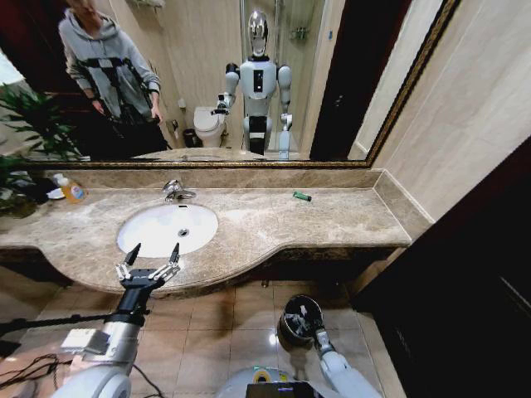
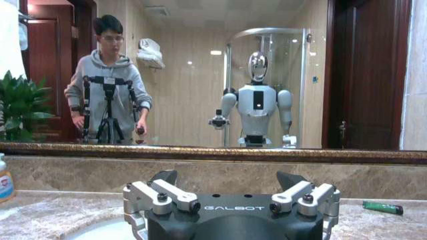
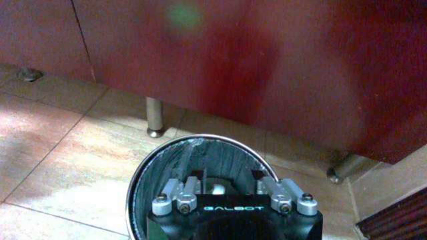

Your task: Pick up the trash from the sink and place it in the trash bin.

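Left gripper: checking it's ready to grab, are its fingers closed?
No, the left gripper hovers open at the sink's front rim.

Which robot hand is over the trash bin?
The right gripper: it hangs low over the round dark trash bin on the floor. The left gripper is up at the sink instead, fingers spread open.

A white oval sink point(image 1: 166, 228) sits in a beige-brown marbled tabletop point(image 1: 274, 220) with a chrome tap point(image 1: 174, 191). A small dark-green stick point(image 1: 302, 196) lies on the marble. At the far left stands an orange-yellow bottle point(image 1: 73, 191) with a white cap. The left claw point(image 1: 149, 264) is black with silver-grey metal links. The trash bin point(image 3: 167, 165) has a shiny metal rim and a dark interior, on tan floor tiles point(image 3: 73, 150) before dark red-brown panels point(image 3: 267, 60).
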Controlling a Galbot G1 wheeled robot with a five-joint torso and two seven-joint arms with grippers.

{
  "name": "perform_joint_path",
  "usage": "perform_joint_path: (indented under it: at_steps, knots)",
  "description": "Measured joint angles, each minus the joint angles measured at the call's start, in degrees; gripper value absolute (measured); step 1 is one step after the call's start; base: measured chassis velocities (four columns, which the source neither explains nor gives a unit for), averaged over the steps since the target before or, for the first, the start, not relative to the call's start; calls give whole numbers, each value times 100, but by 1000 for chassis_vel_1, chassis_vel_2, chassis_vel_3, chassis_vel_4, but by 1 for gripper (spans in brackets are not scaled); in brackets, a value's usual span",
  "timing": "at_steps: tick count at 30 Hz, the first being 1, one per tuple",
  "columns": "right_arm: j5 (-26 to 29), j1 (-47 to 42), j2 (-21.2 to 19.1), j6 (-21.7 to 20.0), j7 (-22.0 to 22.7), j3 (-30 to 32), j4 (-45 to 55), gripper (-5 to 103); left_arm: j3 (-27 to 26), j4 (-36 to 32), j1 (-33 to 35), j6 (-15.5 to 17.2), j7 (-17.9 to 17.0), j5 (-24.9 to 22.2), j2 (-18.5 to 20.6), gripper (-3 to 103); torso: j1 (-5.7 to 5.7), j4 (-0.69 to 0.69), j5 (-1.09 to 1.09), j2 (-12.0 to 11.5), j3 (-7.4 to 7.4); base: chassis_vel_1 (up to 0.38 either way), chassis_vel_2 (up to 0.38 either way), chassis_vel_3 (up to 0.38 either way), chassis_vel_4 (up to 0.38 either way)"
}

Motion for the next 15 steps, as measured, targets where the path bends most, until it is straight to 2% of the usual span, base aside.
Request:
perform_joint_path:
  at_steps: [3, 5, 7, 8, 11, 12, 15]
  knots:
    - [-1, -61, -22, 0, 23, 12, 83, 57, 0, 0, 0, 0, 0, 0, 0, 100, 0, 0, 1, 0, 0, 0, 0, 0, 0]
    - [-1, -89, -28, 0, 37, 19, 128, 57, 0, 0, 0, 0, 0, 0, 0, 100, 0, 0, 1, 0, 0, 0, 0, 0, 0]
    - [17, -175, -55, -1, 81, 43, 283, 67, 0, 0, 0, 0, 0, 0, 0, 100, 0, 0, 1, 0, 0, 0, 0, 0, 0]
    - [17, -175, -55, -1, 81, 43, 283, 67, 0, 0, 0, 0, 0, 0, 0, 100, 0, 0, 1, 0, 0, 0, 0, 0, 0]
    - [129, -507, -164, 0, 215, 135, 842, 84, 0, 0, 0, 0, 0, 0, 0, 100, 0, 0, 1, 0, 0, 0, 0, 0, 0]
    - [129, -507, -164, 0, 215, 135, 842, 84, 0, 0, 0, 0, 0, 0, 0, 100, 0, 0, 1, 0, 0, 0, 0, 0, 0]
    - [152, -931, -297, -3, 356, 204, 1451, 98, 0, -1, 0, 0, 0, 0, 0, 100, 0, 0, 1, 0, 0, 0, 0, 0, 0]
